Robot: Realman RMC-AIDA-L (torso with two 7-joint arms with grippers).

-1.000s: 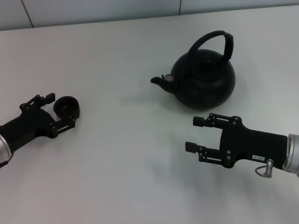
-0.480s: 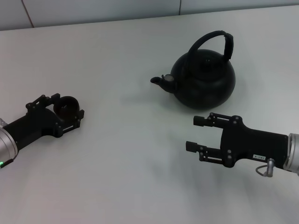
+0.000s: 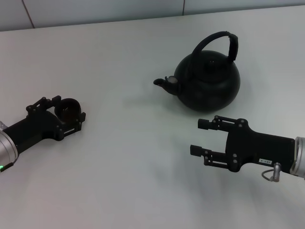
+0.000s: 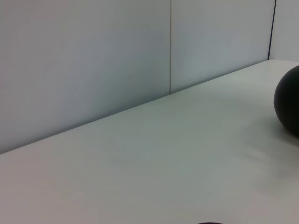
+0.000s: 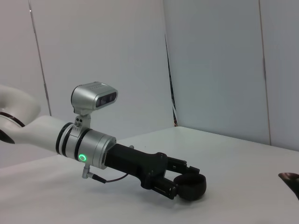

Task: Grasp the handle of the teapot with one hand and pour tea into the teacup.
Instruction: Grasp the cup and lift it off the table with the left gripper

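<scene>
Teapot is sitting upright on the white table, toward the far right, spout pointing at the robot's left, with the handle arching up over the lid. Looks like a big matte kettle-type pot, so I'm guessing it's rigid and fairly heavy, more so if there's tea sloshing inside (can't see any liquid from here). That bail hoop is where I'd take hold: it's thicker and flatter on its right side, probably less slippery than the thin part, and I'd expect the pot to want to swing under a loose pinch.

Right gripper is hovering just in front of the pot, not touching it, fingers spread apart and empty.

Teacup is sitting well apart from the pot, over on the left. Left gripper is bracketing it, one finger on each side, and the right wrist view is showing the same thing. Whether it's actually squeezing, I can't tell. Cup looks small and light, easy to knock over.
</scene>
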